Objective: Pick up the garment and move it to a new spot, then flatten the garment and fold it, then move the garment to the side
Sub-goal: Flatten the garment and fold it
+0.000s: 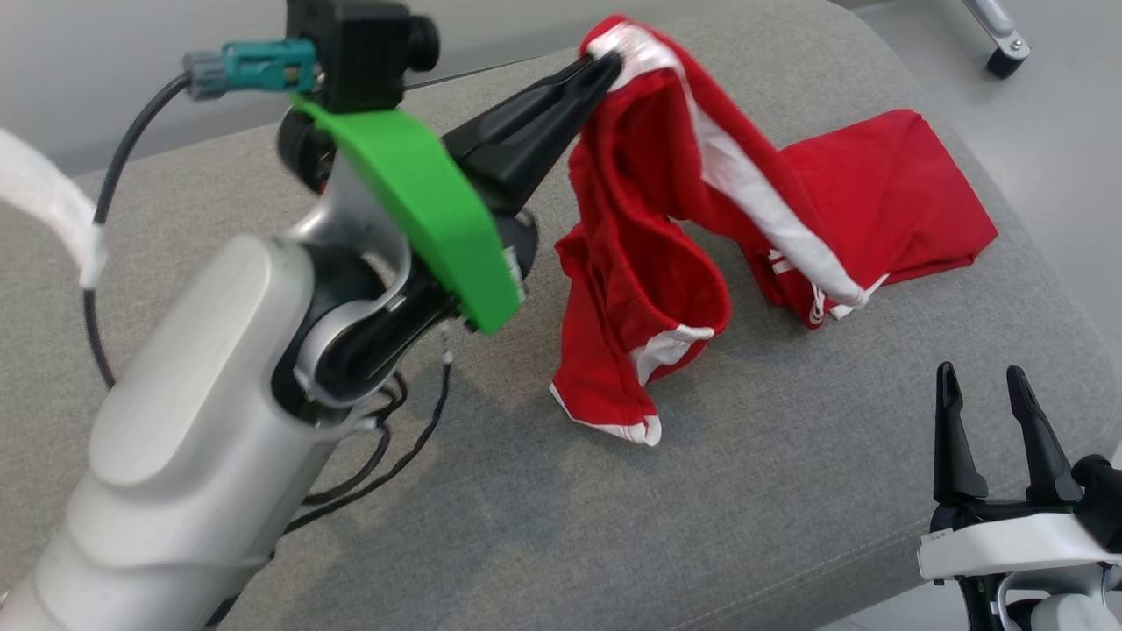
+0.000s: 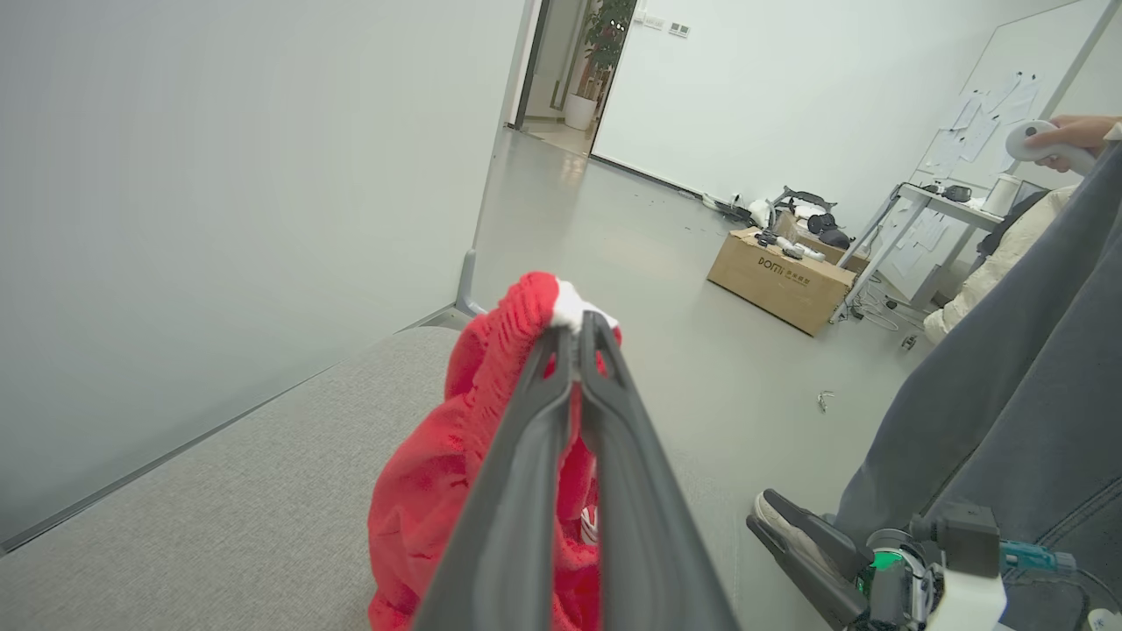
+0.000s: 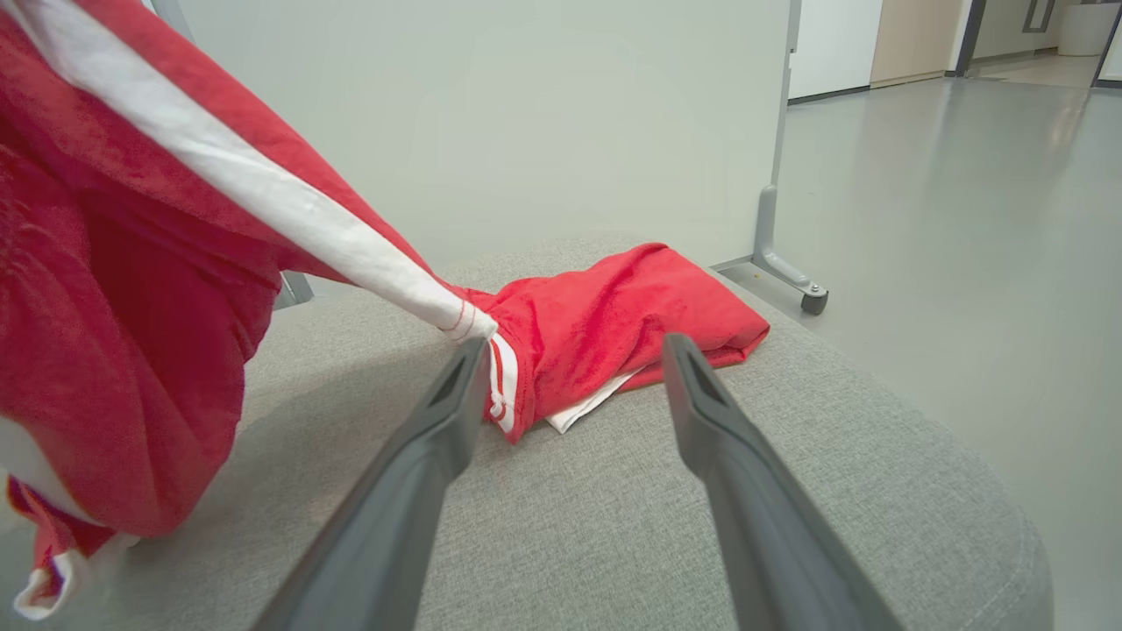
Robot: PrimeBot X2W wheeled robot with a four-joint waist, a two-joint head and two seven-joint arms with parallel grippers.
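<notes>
above the far middle of the grey cushion (image 1: 701,491), the left gripper (image 1: 605,61) is clamped shut on a white-edged fold of the red garment (image 1: 649,263), holding that end up off the surface. in the left wrist view the left gripper (image 2: 578,329) has its two fingers pressed together, with red and white cloth poking out past the tips. from the pinch the garment (image 2: 438,473) hangs in a loose loop, and its lowest hem touches the cushion near the middle. a white stripe runs down to another red garment, which lies folded near the far right corner. at the near right corner the right gripper (image 1: 980,372) hovers with fingers spread wide, holding nothing. it is apart from the garment (image 3: 614,324) and pointing at the folded one. the left wrist view also shows a person's leg (image 2: 1008,394) in grey trousers beside the cushion and, farther off on the floor, a cardboard box (image 2: 780,276).
</notes>
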